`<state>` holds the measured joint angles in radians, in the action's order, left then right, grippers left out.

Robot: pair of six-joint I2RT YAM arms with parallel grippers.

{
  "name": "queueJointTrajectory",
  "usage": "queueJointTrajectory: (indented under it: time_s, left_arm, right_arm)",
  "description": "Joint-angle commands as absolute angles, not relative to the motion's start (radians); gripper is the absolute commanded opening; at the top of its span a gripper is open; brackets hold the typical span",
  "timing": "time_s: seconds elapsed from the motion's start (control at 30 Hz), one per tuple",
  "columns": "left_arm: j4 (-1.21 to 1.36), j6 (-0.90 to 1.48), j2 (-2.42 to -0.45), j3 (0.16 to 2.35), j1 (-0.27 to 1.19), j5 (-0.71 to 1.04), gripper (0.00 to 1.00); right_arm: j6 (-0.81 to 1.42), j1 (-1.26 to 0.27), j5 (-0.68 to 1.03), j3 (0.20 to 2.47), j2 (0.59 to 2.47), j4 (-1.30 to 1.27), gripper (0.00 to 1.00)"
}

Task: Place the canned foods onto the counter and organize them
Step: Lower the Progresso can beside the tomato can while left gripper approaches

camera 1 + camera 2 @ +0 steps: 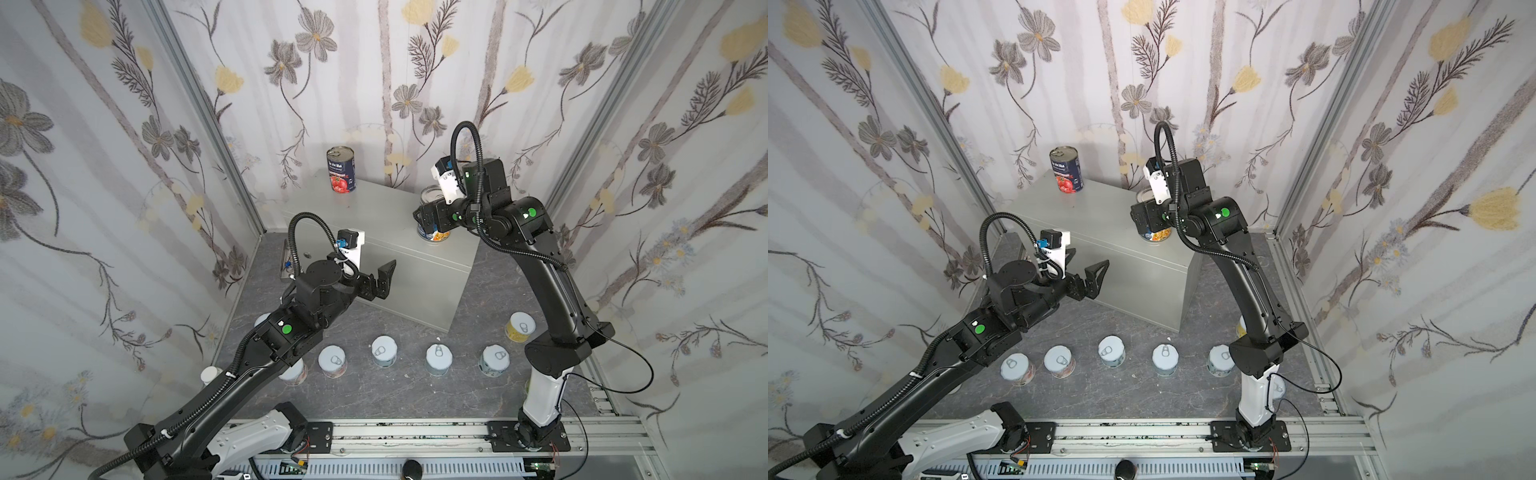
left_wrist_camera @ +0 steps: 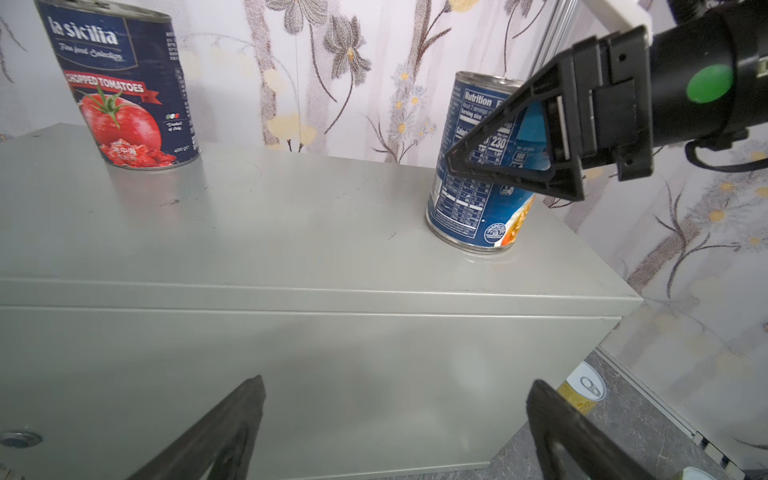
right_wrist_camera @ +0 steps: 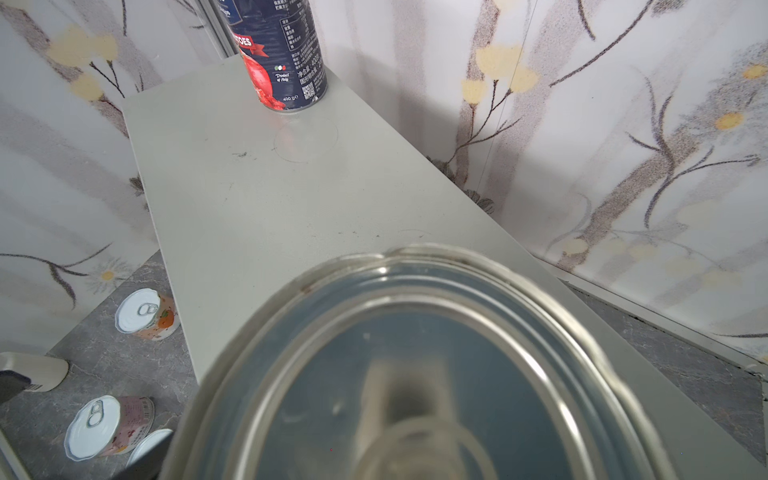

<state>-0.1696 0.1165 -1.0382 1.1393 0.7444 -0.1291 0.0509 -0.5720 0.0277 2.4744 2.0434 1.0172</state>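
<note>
Right gripper (image 1: pixel 427 219) straddles the blue can (image 2: pixel 473 208), upright at centre right on the counter (image 2: pixel 291 216) near its edge; I can't tell if the jaws are clear, so pulling away may drag it off.

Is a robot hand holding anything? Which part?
Left gripper: nothing. Right gripper sits around the upper side of the blue can; whether it grips cannot be told.

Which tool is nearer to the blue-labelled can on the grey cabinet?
Right. The right tool is around the blue can on the counter; the left tool hovers before the counter's front, apart from it.
</note>
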Motion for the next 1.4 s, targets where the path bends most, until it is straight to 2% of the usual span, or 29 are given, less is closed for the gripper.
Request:
queueJointTrajectory:
  time_s: [0.0, 0.37, 0.53, 1.03, 1.37]
  left_arm:
    - [-0.153, 0.062, -1.064, 1.17, 0.746, -0.091, 1.0]
    - [-0.159, 0.032, -1.05, 1.179, 0.746, -0.13, 1.0]
    - [-0.167, 0.02, -1.03, 1.171, 0.744, -0.145, 1.0]
    - [-0.196, 0.0, -1.005, 1.186, 0.734, -0.202, 1.0]
    - [-0.202, -0.028, -1.058, 1.269, 0.686, -0.154, 1.0]
  right_arm:
    - [0.049, -0.574, 0.092, 2.475, 2.058, 0.942, 0.97]
    - [0.134, -0.597, 0.152, 2.476, 2.137, 0.789, 0.83]
    - [0.162, -0.605, 0.189, 2.475, 2.184, 0.733, 0.82]
    - [0.148, -0.655, 0.164, 2.475, 2.23, 0.68, 1.0]
    - [0.147, -0.655, 0.196, 2.475, 2.166, 0.63, 1.0]
